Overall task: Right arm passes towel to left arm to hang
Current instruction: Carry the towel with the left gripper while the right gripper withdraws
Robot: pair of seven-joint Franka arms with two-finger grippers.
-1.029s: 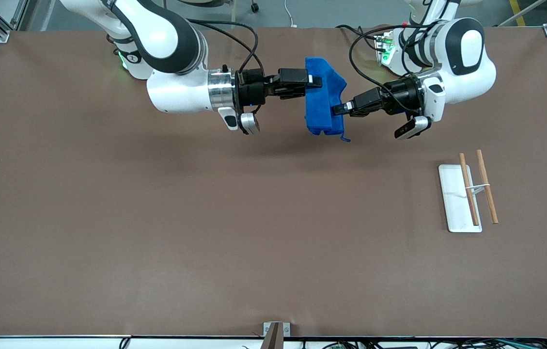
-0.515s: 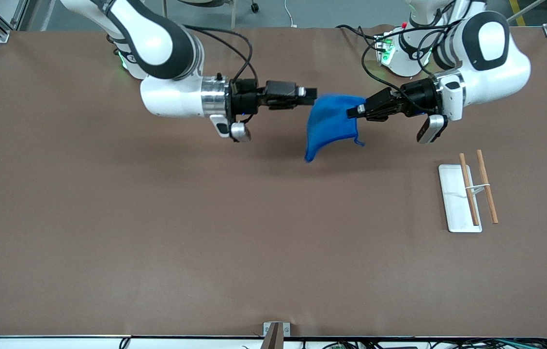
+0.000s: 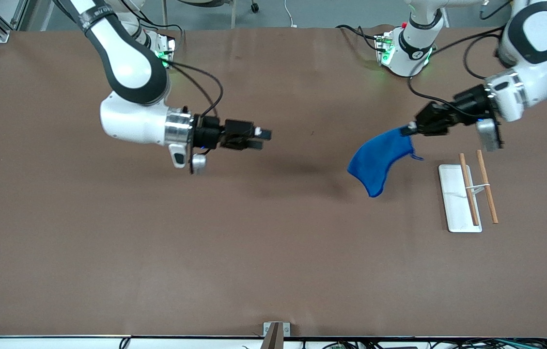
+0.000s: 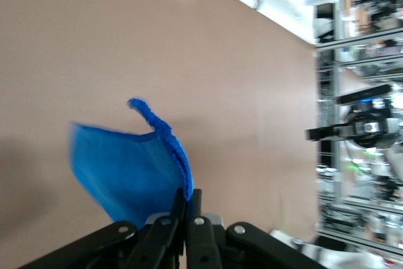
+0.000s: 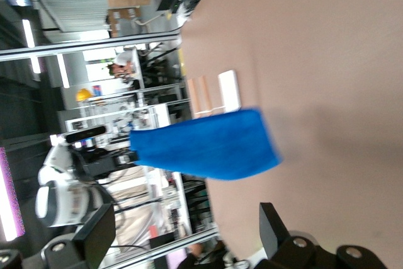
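Observation:
The blue towel (image 3: 377, 157) hangs in the air by one corner, swung out slantwise over the brown table (image 3: 273, 252). My left gripper (image 3: 411, 128) is shut on that corner, beside the white tray. In the left wrist view the left gripper (image 4: 187, 200) pinches the towel's (image 4: 119, 168) stitched hem, and the short loop (image 4: 141, 106) sticks out. My right gripper (image 3: 259, 138) is over the bare middle of the table, open and holding nothing. In the right wrist view the right gripper (image 5: 186, 228) has its fingers wide apart, and the towel (image 5: 201, 146) shows well away from them.
A white tray (image 3: 452, 208) with two wooden rods (image 3: 468, 189) held above it stands toward the left arm's end of the table, close to the hanging towel. A small metal bracket (image 3: 275, 329) sits at the table edge nearest the front camera.
The right gripper opened, let go of the towel and drew back toward its own end. The left arm carried the towel toward the tray, and it now swings from that gripper alone.

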